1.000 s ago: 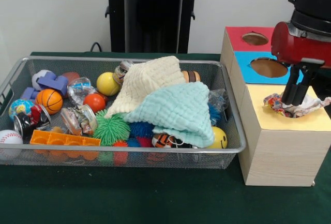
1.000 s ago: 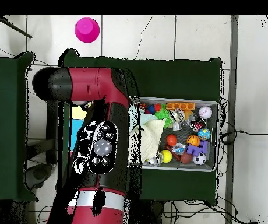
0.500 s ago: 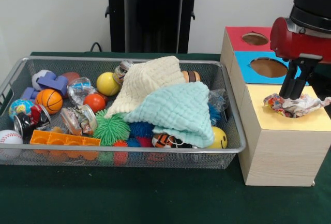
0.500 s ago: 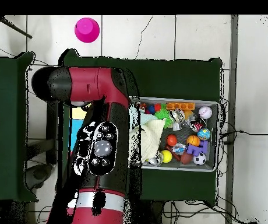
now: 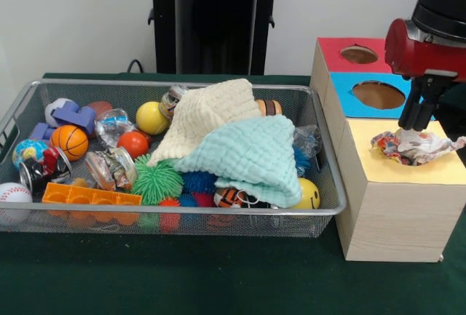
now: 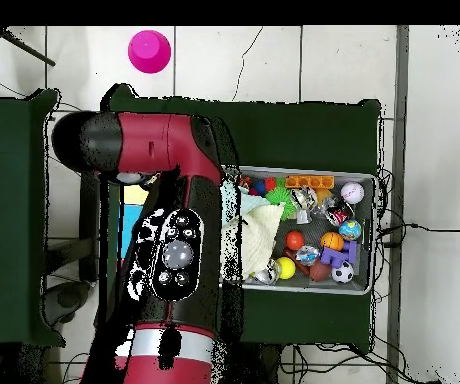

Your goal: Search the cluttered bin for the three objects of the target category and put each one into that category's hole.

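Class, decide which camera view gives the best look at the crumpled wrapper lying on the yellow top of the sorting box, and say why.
The front view. There the crumpled wrapper lies in plain sight on the yellow top of the box, just below the gripper. In the overhead view the red arm covers that spot, so the wrapper is hidden.

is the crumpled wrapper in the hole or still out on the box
Out: the crumpled wrapper lies on top of the yellow section of the box, below the tool.

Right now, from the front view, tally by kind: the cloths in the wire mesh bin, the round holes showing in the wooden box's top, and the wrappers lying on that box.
Cloths: 2 (cream cloth, mint green cloth)
Round holes showing: 2 (red-panel hole, blue-panel hole)
Wrappers: 1 (crumpled printed wrapper on the yellow panel)
Total: 5
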